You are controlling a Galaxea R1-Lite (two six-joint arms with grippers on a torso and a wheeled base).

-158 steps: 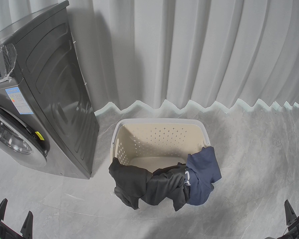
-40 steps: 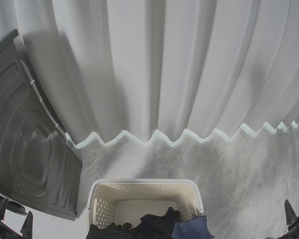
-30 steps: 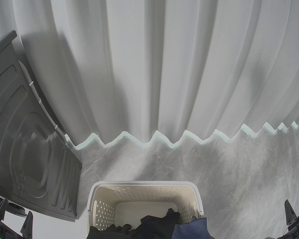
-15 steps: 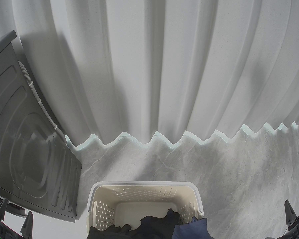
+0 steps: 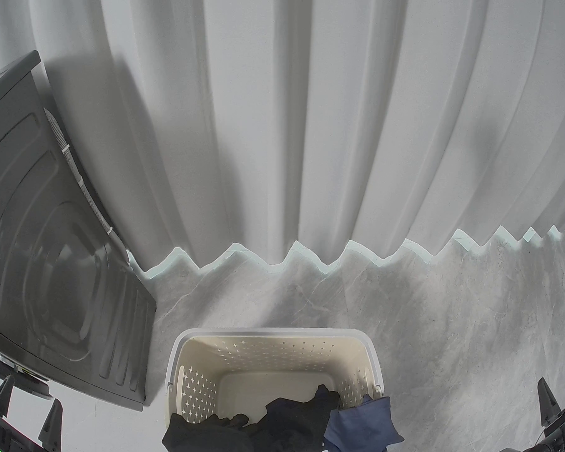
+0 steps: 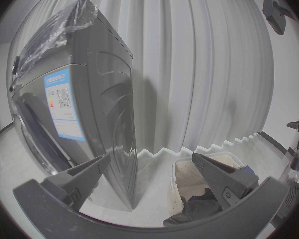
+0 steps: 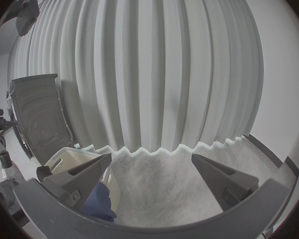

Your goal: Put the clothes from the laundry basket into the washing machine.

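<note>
Both jaws are spread, empty. Only the robot itself was shifted; laundry basket (image 5: pixel 273 333) at six o'clock and washing machine (image 5: pixel 44 252) at nine are unmoved, clothes (image 5: pixel 295 419) not yet grasped.

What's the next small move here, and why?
Probably move the body back from the laundry basket, with both arms held still. Both grippers are open and empty. The clothes lie draped over the near rim of the laundry basket, with the navy one on the right arm's side.
</note>
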